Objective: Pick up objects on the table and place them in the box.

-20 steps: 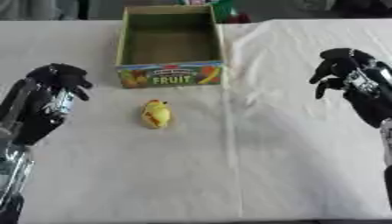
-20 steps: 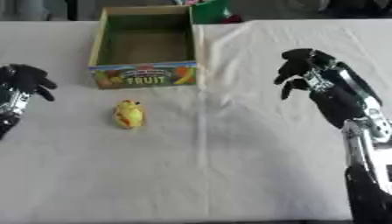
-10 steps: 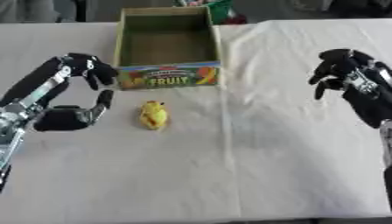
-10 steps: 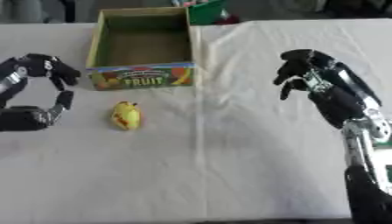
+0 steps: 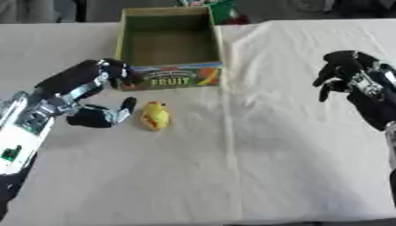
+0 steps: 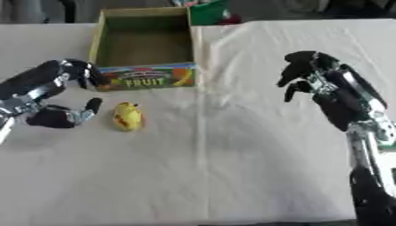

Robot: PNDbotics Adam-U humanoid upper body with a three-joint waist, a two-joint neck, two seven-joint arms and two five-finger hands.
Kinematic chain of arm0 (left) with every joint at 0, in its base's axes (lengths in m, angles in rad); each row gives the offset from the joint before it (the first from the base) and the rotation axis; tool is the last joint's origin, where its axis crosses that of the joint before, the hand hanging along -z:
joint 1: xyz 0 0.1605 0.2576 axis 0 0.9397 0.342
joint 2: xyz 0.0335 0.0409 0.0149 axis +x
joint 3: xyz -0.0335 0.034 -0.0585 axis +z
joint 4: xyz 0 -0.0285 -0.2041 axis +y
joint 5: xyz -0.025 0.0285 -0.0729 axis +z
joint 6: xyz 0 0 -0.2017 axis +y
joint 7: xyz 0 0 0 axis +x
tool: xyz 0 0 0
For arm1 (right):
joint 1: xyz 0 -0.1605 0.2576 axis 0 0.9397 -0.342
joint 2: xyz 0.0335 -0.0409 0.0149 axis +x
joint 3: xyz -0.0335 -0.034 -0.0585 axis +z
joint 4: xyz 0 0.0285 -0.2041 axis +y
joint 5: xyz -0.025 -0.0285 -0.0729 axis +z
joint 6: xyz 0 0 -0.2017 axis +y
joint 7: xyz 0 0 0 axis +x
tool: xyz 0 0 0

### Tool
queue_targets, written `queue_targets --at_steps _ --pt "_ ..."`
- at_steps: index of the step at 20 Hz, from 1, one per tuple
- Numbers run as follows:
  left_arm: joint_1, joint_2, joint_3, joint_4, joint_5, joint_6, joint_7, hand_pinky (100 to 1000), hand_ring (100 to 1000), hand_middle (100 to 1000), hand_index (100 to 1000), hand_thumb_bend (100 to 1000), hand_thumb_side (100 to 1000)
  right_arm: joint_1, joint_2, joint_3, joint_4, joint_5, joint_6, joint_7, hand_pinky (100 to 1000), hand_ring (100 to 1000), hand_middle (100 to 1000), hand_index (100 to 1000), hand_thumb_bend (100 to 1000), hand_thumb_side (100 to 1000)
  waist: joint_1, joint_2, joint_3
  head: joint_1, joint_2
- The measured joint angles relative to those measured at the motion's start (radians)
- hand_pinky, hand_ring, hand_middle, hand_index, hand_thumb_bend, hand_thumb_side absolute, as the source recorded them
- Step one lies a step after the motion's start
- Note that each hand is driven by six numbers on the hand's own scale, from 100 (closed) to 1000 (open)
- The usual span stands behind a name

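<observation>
Step advice: left hand [image 5: 97,99] should close its thumb and fingers around the fruit from the side, lift it straight up, then carry it over the near wall of the box, in my judgement.
Fruit: small yellow fruit-shaped object with a reddish patch [image 5: 154,116], lying on the white cloth-covered bench [image 5: 232,176], just in front of the box and just beside the left hand's thumb.
Box: open green-lined cardboard box with a colourful "FRUIT" front panel [image 5: 172,76], nothing visible inside.
Left hand: fingers spread apart, arched, holding nothing.
Right hand [image 6: 317,75]: raised at the right, well apart from the fruit, fingers loosely bent, holding nothing.
</observation>
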Motion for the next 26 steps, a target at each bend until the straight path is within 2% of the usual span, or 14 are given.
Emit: queue_targets --at_steps 4,11,21,26 --pt "-0.021 -0.018 -0.020 0.057 -0.028 -0.025 0.005 588 699 698 821 197 251 0.000 0.000 0.000 0.000 0.000 0.000 0.000 400 583 558 756 100 481 0.000 0.000 -0.002 0.001 0.000" --pt "-0.030 -0.037 -0.032 0.102 -0.054 -0.054 0.002 600 716 712 841 254 342 0.000 0.000 0.000 0.000 0.001 0.000 0.000 398 582 557 755 100 481 -0.002 0.000 -0.006 0.002 0.000" --pt "-0.032 -0.038 -0.037 0.115 -0.113 -0.083 -0.020 615 723 721 853 350 297 0.000 0.000 0.005 0.000 0.002 0.000 -0.001 397 580 555 754 100 481 -0.002 0.001 -0.009 0.000 0.004" --pt "-0.036 -0.038 -0.037 0.117 -0.173 -0.094 -0.004 624 725 728 857 404 325 0.000 0.000 0.005 0.000 0.002 0.000 -0.003 396 580 555 753 100 482 -0.001 0.001 -0.009 -0.002 0.006"
